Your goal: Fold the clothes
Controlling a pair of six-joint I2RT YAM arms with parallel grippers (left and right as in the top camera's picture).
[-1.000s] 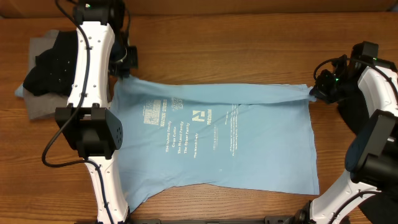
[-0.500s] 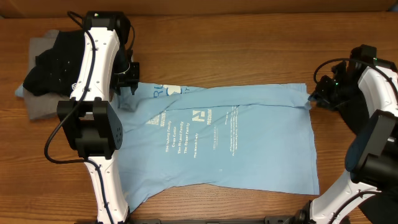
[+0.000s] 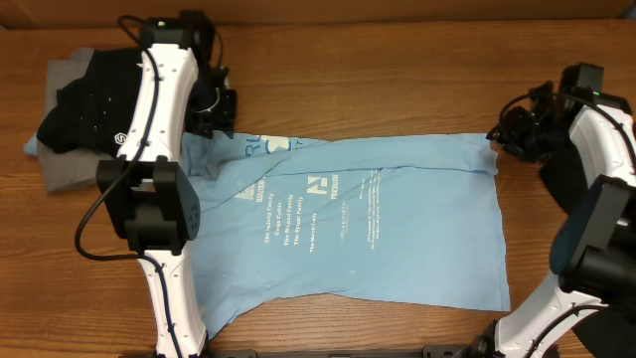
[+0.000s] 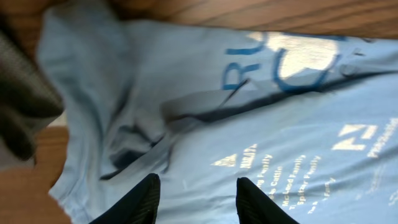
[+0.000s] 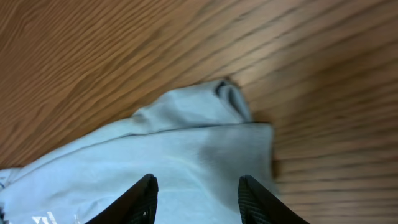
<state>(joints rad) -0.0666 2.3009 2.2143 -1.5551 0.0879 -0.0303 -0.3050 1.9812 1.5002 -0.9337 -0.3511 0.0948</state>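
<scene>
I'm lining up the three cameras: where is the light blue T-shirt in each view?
Overhead: T-shirt spread flat across the middle of the picture.
Left wrist: T-shirt fills most of the frame.
Right wrist: T-shirt corner, in the lower left half.
Shared landmark: the wooden table, bare wood beside the cloth in all three.

big blue "RU" on light blue T-shirt, white lines w/ "Family", rest too blurry

Place: robot lab test bench.
Surface: wooden table fills the overhead view.
Machines: white-and-black left arm and right arm, with an exposed black cable.
Test material: T-shirt laid flat, clothes pile at the corner.
</scene>
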